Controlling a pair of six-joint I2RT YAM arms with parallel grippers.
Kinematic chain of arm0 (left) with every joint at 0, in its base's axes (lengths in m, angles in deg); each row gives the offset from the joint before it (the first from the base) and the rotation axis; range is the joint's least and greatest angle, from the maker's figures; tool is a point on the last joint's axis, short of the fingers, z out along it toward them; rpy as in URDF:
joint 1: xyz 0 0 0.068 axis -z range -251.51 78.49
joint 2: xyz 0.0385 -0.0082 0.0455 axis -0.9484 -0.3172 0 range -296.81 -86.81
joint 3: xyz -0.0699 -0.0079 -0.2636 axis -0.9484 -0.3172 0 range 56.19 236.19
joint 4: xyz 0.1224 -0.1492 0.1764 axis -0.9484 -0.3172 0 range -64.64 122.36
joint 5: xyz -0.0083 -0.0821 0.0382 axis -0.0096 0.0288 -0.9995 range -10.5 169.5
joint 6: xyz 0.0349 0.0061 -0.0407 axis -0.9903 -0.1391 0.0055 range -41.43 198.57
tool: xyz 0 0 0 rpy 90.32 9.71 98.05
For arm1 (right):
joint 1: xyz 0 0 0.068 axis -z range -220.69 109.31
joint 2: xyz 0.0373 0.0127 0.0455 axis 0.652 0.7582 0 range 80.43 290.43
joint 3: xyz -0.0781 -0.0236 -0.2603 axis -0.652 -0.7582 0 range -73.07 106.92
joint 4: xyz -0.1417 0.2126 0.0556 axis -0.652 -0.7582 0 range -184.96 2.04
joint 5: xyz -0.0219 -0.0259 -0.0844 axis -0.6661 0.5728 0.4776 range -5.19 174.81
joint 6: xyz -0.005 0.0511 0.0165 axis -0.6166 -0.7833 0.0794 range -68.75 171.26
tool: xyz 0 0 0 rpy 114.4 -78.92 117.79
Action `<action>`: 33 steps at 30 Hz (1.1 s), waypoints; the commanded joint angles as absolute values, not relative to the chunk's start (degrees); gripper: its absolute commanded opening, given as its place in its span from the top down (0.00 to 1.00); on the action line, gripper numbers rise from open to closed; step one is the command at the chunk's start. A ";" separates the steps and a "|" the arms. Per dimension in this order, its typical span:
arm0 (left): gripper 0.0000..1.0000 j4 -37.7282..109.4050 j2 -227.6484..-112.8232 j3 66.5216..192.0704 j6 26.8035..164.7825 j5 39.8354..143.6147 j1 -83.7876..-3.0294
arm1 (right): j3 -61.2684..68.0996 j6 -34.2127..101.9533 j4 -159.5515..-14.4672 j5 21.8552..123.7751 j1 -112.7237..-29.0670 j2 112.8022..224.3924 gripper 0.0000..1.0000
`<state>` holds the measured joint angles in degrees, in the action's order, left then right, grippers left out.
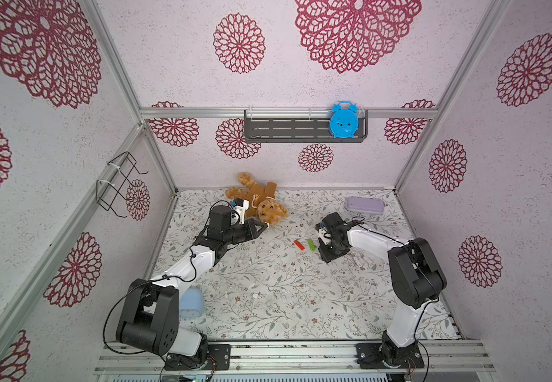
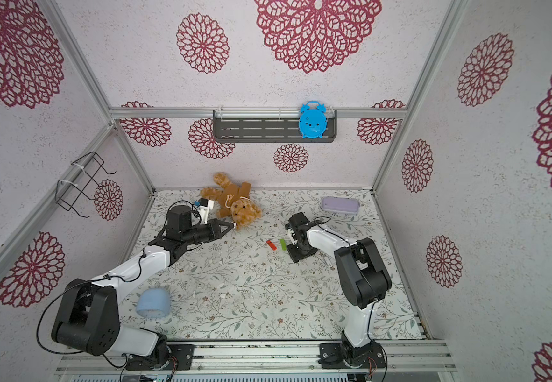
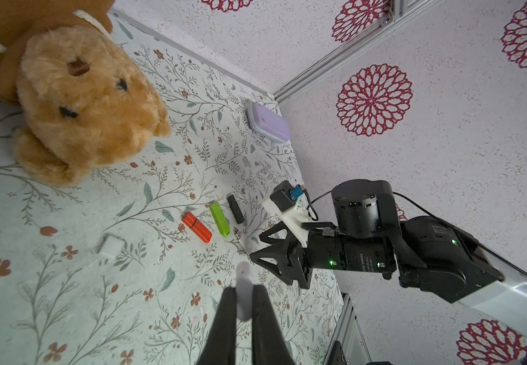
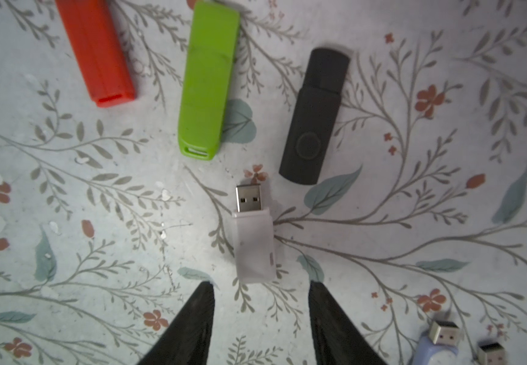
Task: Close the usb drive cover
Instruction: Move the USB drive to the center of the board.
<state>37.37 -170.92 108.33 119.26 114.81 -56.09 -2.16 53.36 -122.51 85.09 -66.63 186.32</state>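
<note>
White uncapped USB drive (image 4: pixel 253 243) lies centre-frame in the right wrist view, just ahead of the right gripper (image 4: pixel 260 284), whose fingers are half-parted and empty. The left gripper (image 3: pixel 244 288) pinches a pale cap (image 3: pixel 242 271). Closing off-centre could skew the drive, misaligning connector (image 4: pixel 249 198) and cap.

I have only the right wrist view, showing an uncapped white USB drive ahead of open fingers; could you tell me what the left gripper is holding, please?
Observer: The left gripper is shut on a slim white piece, probably the cover.
Operator: Thanks; where is it relative to the drives?
Observer: In both top views it is beside the head of the teddy bear, apart from the orange drive and green drive.
Operator: Is anything else white lying loose?
Observer: The left wrist view shows a blurred white bit on the table, beyond the orange drive, away from the green one.
</note>
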 commanded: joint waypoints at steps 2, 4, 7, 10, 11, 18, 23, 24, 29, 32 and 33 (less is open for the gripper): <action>0.95 37.60 -171.02 109.54 118.67 114.56 -56.30 | 0.21 54.86 -123.14 85.43 -66.89 188.14 0.50; 0.95 37.72 -171.46 109.63 118.85 114.91 -56.29 | 0.79 54.84 -123.01 85.31 -67.01 189.07 0.51; 0.95 37.81 -171.62 109.73 118.84 115.00 -56.18 | 1.46 54.86 -123.64 85.35 -67.00 190.40 0.53; 0.95 37.72 -171.68 109.80 118.69 115.09 -56.19 | 1.19 55.19 -124.05 85.22 -67.08 191.10 0.57; 0.95 37.63 -171.71 109.74 118.65 115.16 -56.27 | 1.19 55.41 -124.52 85.10 -67.22 191.26 0.58; 0.95 37.63 -171.60 109.45 118.56 115.18 -56.28 | -1.35 56.19 -126.19 85.55 -68.45 190.11 0.70; 0.95 37.63 -171.49 109.18 118.39 115.10 -56.26 | -4.72 57.04 -126.10 84.49 -70.44 187.62 0.73; 0.95 37.61 -171.53 109.19 118.39 115.09 -56.24 | -5.42 57.47 -126.10 84.00 -70.93 187.20 0.74; 0.96 37.63 -171.09 108.88 118.39 114.70 -56.28 | -7.88 58.90 -126.02 80.45 -74.07 185.44 0.74; 0.96 37.70 -170.97 108.84 118.42 114.50 -56.26 | -9.06 60.43 -125.60 79.92 -76.54 184.14 0.74; 0.95 37.74 -171.01 108.78 118.52 114.48 -56.22 | -9.20 60.58 -125.41 80.06 -77.12 183.86 0.74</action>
<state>37.39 -171.12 108.33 119.24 114.74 -56.09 -7.49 58.43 -122.37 83.25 -74.95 184.79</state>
